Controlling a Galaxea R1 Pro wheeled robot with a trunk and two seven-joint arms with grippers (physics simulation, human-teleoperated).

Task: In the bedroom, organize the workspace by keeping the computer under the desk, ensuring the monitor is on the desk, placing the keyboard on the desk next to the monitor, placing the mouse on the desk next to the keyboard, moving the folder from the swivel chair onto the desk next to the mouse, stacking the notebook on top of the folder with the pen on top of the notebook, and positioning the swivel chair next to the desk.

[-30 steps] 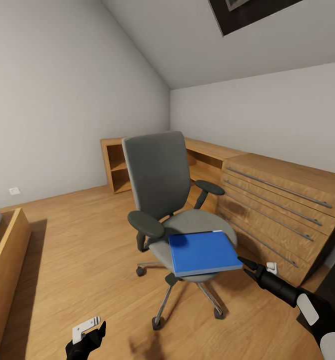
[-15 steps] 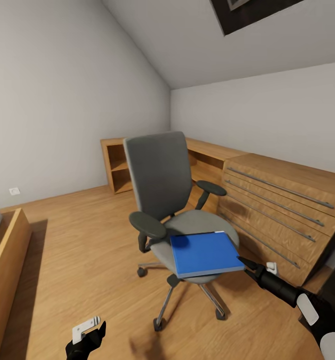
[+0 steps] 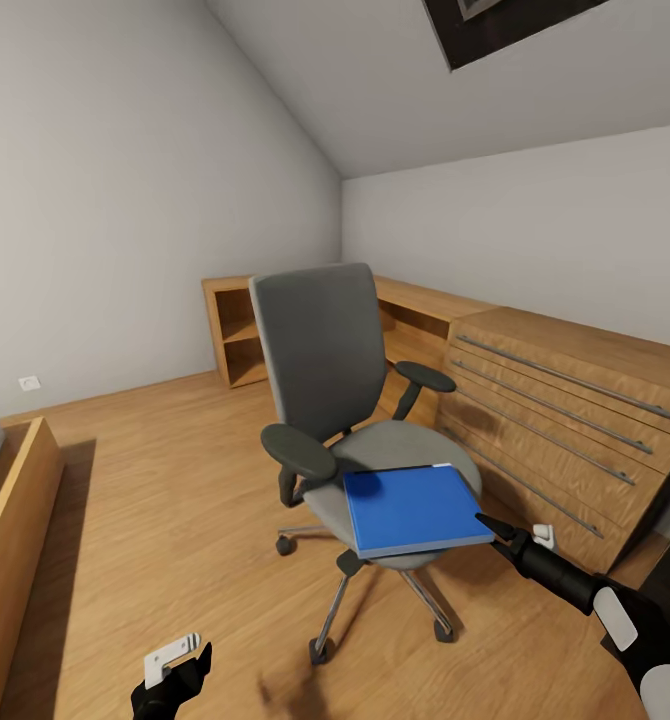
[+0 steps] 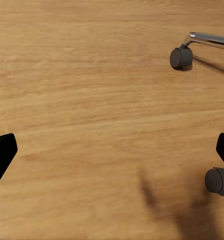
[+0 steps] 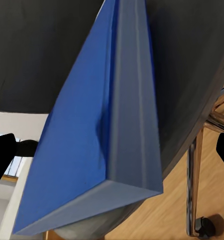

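Note:
The swivel chair (image 3: 320,365), with grey seat, tall grey back and black armrests, stands mid-room on the wooden floor. The bright blue folder (image 3: 412,510) lies flat on the front of its seat. My right gripper (image 3: 490,525) reaches in from the lower right, its tips at the folder's near right corner. In the right wrist view that gripper (image 5: 112,155) is open, with the corner of the folder (image 5: 91,150) between the spread fingertips (image 5: 1,160). My left gripper (image 3: 190,665) hangs low at the bottom left. It is open (image 4: 112,150) over bare floor, near two chair castors (image 4: 181,57).
A light wooden drawer chest (image 3: 565,420) runs along the right wall, close behind the chair. An open wooden shelf unit (image 3: 237,335) stands in the far corner. A wooden bed frame (image 3: 10,520) borders the left edge. Open floor lies left of the chair.
The chair with the folder sits slightly further right in the picture, a little closer to my right gripper's tips. The background shifted a little too. Both grippers look unchanged.

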